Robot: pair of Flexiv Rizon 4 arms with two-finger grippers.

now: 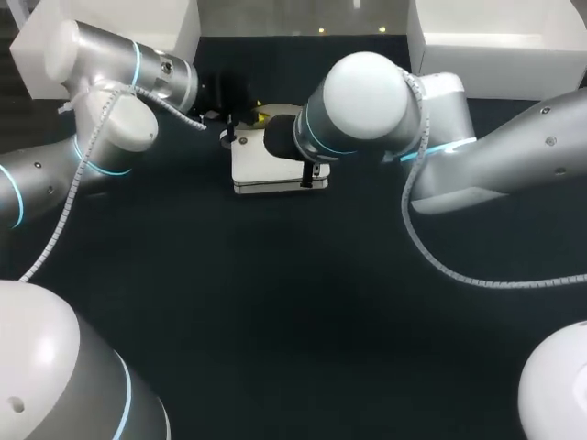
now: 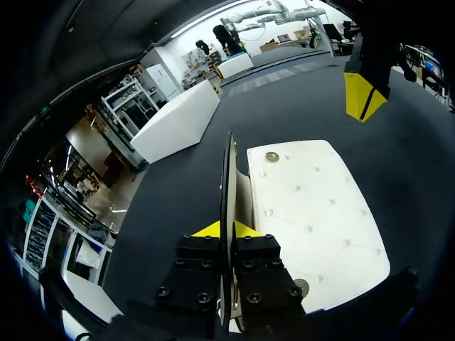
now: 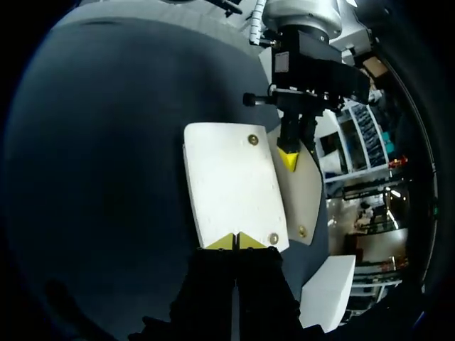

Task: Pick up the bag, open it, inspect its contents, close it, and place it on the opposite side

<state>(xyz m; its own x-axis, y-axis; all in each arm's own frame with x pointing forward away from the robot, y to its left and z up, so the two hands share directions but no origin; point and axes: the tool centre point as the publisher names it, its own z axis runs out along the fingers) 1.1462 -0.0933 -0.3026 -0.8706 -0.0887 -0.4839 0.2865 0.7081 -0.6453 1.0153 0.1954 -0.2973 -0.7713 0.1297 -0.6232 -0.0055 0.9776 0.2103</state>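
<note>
On the desk (image 1: 275, 302), far middle, the bag (image 2: 313, 213) lies flat. Left claw (image 2: 227, 231) is clamped on the flap (image 3: 306, 199), standing it up so I can look inside; right claw (image 3: 235, 240), tips together, hangs by the opposite edge, probably to steady it.

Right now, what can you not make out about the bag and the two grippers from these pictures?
1. What the bag holds: no view looks inside; the left wrist view shows the flap, held by the left gripper, only edge-on.
2. The right gripper in the head view: mostly covered by the right arm.
3. Whether the right gripper touches the bag: in the right wrist view its own fingers hide the contact.
</note>
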